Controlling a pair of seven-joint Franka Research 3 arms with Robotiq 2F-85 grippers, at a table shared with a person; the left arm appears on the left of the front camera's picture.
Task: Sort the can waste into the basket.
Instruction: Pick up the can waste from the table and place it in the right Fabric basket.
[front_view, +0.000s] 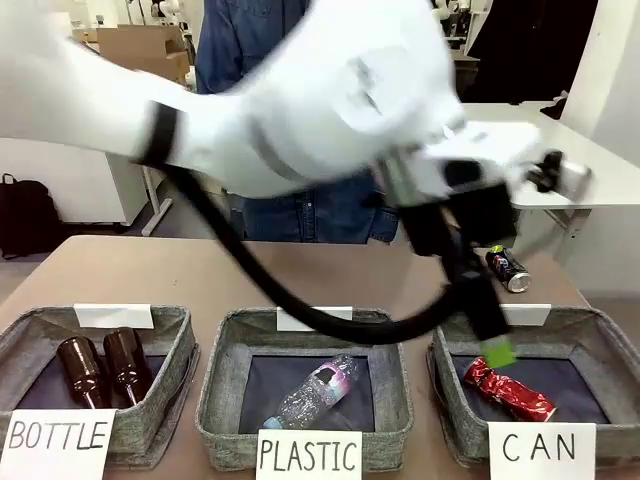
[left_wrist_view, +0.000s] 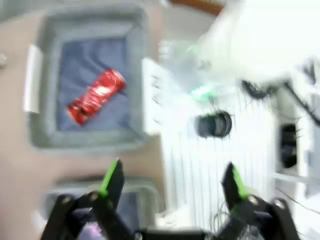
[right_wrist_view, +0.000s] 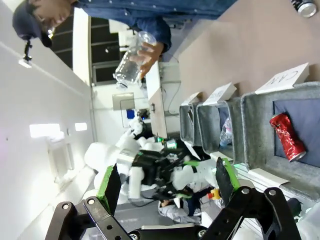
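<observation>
Left tool (left_wrist_view: 173, 170) spread above basket (front_view: 448, 400), red can (front_view: 508, 390) inside, black can (front_view: 508, 268) behind, plastic bottle (front_view: 318, 390) in next bin (front_view: 222, 390)

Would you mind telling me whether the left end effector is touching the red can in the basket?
Apart. The left wrist view shows the red can lying in the basket, well clear of the open left end effector.

Front view looks across the counter (front_view: 110, 275) from close; both wrist views, higher up, share its CAN basket (front_view: 462, 435).
</observation>
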